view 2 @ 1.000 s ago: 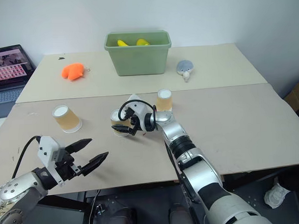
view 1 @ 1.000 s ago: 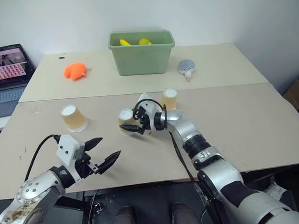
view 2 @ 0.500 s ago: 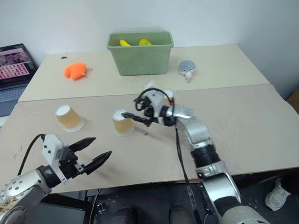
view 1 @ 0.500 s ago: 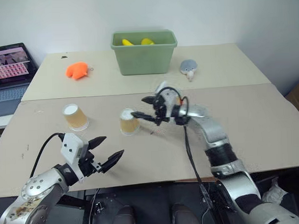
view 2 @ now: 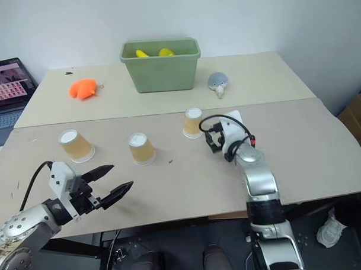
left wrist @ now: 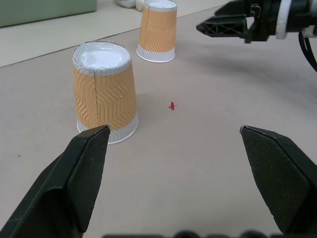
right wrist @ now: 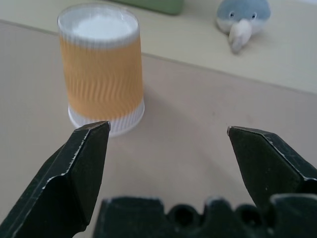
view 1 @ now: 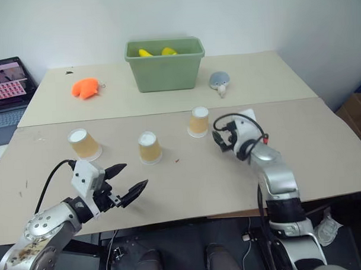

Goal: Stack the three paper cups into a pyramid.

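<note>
- Right tool [view 1: 218,139]: spread wide, empty, level over the desk [view 1: 323,142], aimed toward the far cup [view 1: 198,121].
- Just ahead of it and a little to the left: that far cup, inverted, upright axis, offset toward the left finger [right wrist: 81,163] rather than centred in the gap.
- Farther left: middle cup [view 1: 149,147], also inverted, well apart.
- Left tool [view 1: 126,181]: released too, empty, near the desk's front edge; middle cup ahead of it, off its left finger [left wrist: 74,178].
- Farthest left: third cup [view 1: 84,143], apart from both tools.
- Likely nearest pairing: right tool and far cup.

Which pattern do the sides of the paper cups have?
The paper cups have orange sides embossed with a fine zigzag pattern, best seen in the left wrist view.
</note>
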`<state>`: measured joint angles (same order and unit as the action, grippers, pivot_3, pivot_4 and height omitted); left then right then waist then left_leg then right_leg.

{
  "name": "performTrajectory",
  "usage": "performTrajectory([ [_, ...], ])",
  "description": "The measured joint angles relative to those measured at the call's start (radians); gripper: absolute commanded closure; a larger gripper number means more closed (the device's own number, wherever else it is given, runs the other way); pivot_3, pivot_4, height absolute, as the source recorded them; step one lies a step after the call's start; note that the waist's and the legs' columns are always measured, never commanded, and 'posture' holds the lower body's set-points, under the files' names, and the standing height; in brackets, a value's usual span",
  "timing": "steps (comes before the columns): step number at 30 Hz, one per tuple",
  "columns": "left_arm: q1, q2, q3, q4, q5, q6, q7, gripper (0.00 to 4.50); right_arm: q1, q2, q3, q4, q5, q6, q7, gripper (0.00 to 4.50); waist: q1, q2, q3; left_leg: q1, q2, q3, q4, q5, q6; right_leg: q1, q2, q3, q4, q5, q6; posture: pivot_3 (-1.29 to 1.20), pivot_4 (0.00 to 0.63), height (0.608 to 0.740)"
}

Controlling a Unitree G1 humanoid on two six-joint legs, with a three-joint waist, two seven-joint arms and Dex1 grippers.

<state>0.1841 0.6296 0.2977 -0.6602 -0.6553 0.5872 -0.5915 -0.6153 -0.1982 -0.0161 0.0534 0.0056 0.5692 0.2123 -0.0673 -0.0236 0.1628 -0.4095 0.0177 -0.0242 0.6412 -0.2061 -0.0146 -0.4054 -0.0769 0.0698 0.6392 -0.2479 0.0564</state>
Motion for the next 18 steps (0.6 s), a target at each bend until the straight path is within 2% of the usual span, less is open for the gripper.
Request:
performTrajectory([
  [18,-0.008,-0.001,-0.001,0.008,0.009,-0.001,0.006,0.00,-0.215,0.041,0.033,0.476,0.004,-0.294,0.021,0.08,-0.003,0.000,0.000,-0.001,0.000,0.000,0.000,0.000,0.000,0.000,0.000,0.000,0.001,0.000,0.000,0.00,0.150,0.732],
])
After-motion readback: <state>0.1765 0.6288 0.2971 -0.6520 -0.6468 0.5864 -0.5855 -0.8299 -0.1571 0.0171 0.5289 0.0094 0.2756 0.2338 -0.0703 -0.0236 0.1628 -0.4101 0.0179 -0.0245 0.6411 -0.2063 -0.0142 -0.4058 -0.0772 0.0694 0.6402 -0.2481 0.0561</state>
